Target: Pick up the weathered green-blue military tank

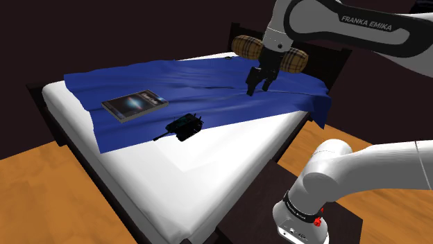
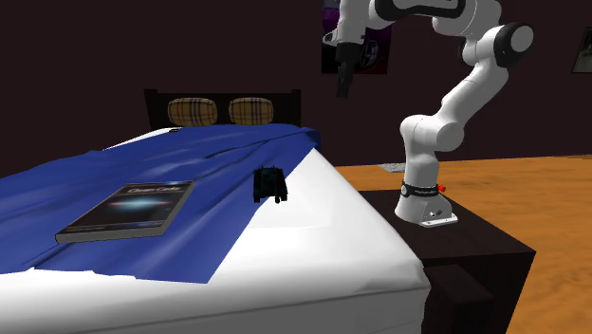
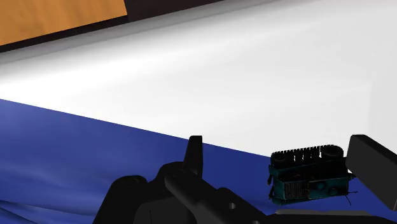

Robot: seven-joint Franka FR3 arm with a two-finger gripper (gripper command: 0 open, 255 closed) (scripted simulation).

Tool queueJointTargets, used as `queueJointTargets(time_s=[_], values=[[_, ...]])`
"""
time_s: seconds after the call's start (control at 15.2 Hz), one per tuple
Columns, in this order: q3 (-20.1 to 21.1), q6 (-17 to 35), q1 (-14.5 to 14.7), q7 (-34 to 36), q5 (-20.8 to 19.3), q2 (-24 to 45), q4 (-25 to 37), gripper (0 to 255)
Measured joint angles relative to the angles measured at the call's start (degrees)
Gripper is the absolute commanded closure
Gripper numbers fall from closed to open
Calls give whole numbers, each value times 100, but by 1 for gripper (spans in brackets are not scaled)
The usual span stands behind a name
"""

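Approach step, no grasp yet. The tool (image 1: 258, 89) hangs high above the bed (image 1: 208, 177), fingers spread apart and empty.

The tank (image 1: 182, 127) sits on the blue blanket (image 1: 208, 90), right by the edge where blue meets white sheet. In the shoulder view it lies at roughly 8 o'clock from the tool, well apart. A book (image 1: 135, 105) lies at about 10 o'clock from the tank, near but not touching.

Wrist view: the tank is framed between the two fingers, closer to one, with neither touching it.

Judgement — the next move calls for travel over the tank, then a descent with the jaws straddling the hull across its narrow width and closing on the track sides. Possible risk — the soft blanket may give underneath.
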Motion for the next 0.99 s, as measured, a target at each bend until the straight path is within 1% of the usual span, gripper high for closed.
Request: queueJointTargets(time_s=[0.13, 0.26, 0.66, 0.99], values=[[5, 58, 26, -12, 24, 90, 18, 0], [13, 247, 111, -64, 99, 388, 78, 0], [-16, 948, 394, -373, 358, 1664, 485, 0], [35, 1312, 636, -611, 621, 2710, 1028, 0]])
